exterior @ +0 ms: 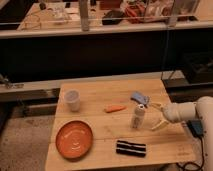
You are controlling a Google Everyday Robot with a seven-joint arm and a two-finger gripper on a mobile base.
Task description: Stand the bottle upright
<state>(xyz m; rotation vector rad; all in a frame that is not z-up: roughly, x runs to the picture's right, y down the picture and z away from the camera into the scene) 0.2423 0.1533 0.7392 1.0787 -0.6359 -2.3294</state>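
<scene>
The bottle (138,118) is slim and whitish with a white cap. It stands upright on the wooden table (100,125), right of centre. My gripper (154,115) is just to the right of the bottle at its height, coming in from the right edge on a white arm. Its two pale fingers (158,125) are spread open and empty, one toward the back and one toward the front. They do not close around the bottle.
A white cup (73,100) stands at the table's back left. An orange plate (74,139) lies at the front left. A small carrot (115,108) lies mid-table. A blue object (140,97) lies behind the bottle. A black striped item (131,148) lies near the front edge.
</scene>
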